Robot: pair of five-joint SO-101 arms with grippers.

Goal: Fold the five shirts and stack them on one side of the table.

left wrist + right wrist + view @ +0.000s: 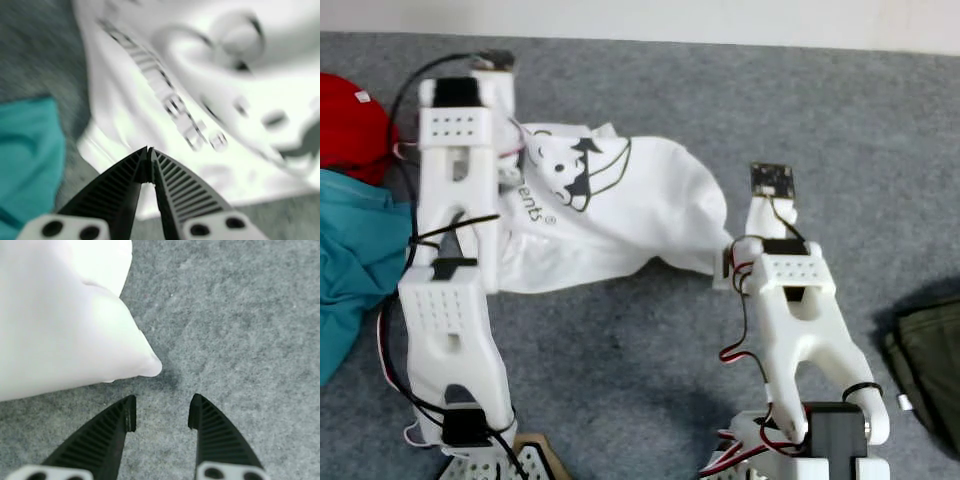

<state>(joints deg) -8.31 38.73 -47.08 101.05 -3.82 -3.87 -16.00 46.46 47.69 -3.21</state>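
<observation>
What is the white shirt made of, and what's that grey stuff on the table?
The white shirt looks like soft, thin cloth, maybe cotton: it crumples into folds and looks matte. The grey table cover looks like felt or short carpet: fuzzy and speckled. The exact fibre cannot be told.

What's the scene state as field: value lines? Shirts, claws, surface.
surface: grey, carpet-like
white shirt: unfolded, mid-table, print facing up
teal shirt: crumpled, table edge on the left arm's side
red shirt: beyond the teal shirt, same edge
dark green garment: edge on the right arm's side
left claw: shut, over the white shirt's print; grip on cloth unclear
right claw: open, over bare surface, just short of a white shirt corner
</observation>
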